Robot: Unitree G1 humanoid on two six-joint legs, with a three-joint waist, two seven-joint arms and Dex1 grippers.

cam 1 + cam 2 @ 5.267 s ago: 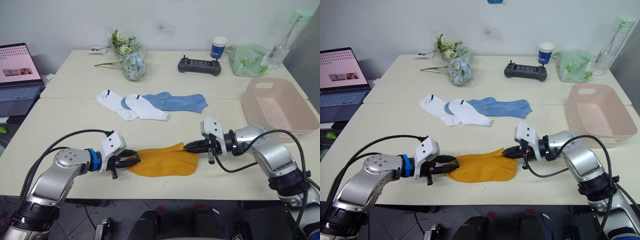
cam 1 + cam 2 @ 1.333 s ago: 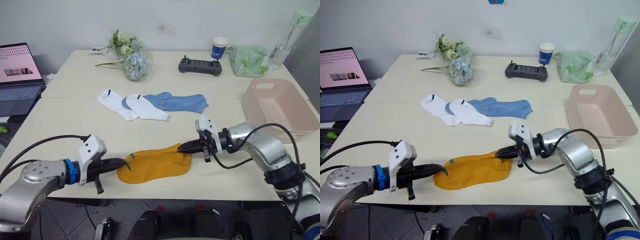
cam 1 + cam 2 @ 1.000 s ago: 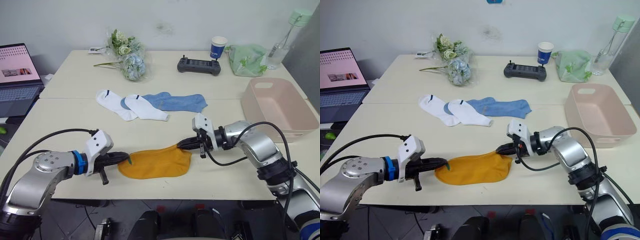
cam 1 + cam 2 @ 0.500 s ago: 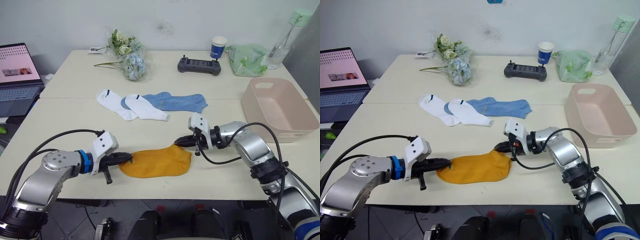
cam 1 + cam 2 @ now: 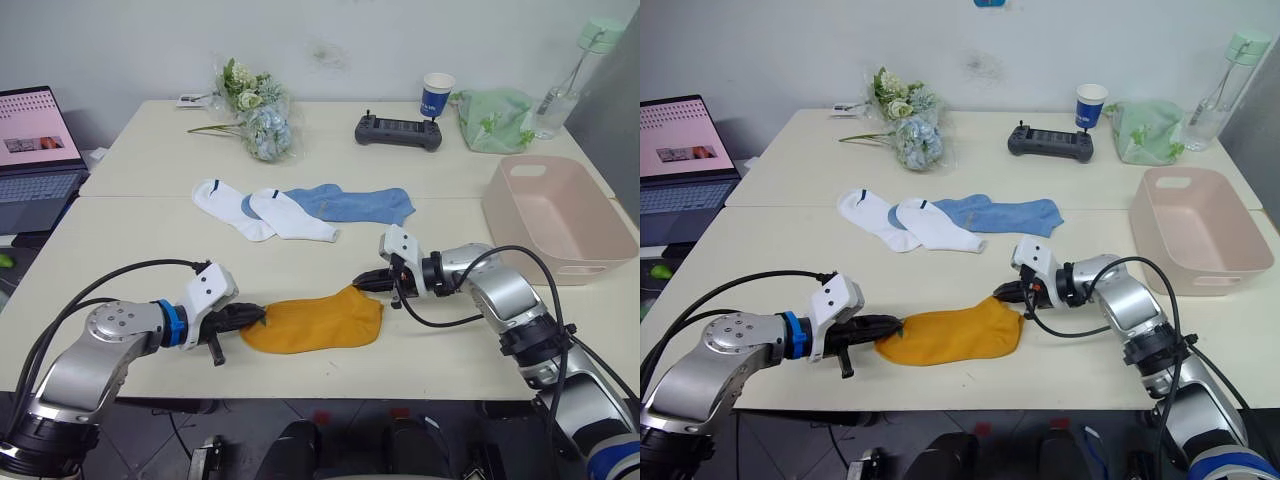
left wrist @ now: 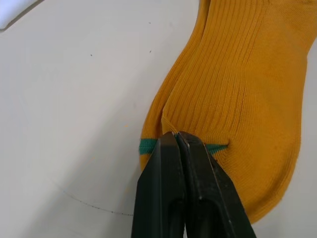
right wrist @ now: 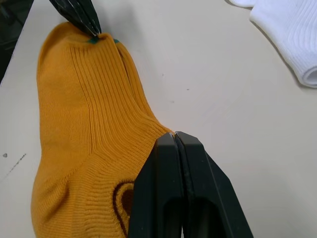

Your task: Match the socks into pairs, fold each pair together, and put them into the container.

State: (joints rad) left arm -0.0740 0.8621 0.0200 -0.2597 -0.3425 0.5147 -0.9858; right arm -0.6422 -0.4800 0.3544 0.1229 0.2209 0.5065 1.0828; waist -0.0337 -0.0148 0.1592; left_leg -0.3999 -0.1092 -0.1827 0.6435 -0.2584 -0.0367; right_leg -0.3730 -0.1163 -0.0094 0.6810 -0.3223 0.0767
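The mustard-orange socks point(image 5: 312, 322) lie stacked near the table's front edge. My left gripper point(image 5: 256, 314) is shut on the green-marked toe end point(image 6: 171, 133) at the left. My right gripper point(image 5: 363, 284) is shut on the cuff corner point(image 7: 168, 134) at the right. Two white socks point(image 5: 262, 211) and light blue socks point(image 5: 352, 204) lie overlapping in the middle of the table. The pale pink container point(image 5: 556, 216) stands at the right edge, with nothing in it.
At the back stand a flower bouquet point(image 5: 255, 118), a black controller point(image 5: 399, 132), a blue-and-white paper cup point(image 5: 436, 95), a pale green cloth bag point(image 5: 495, 119) and a bottle point(image 5: 570, 76). A laptop point(image 5: 38, 150) sits on the far left.
Over the last seconds both grippers moved the orange socks a little to the left. In the last half second hardly anything moved.
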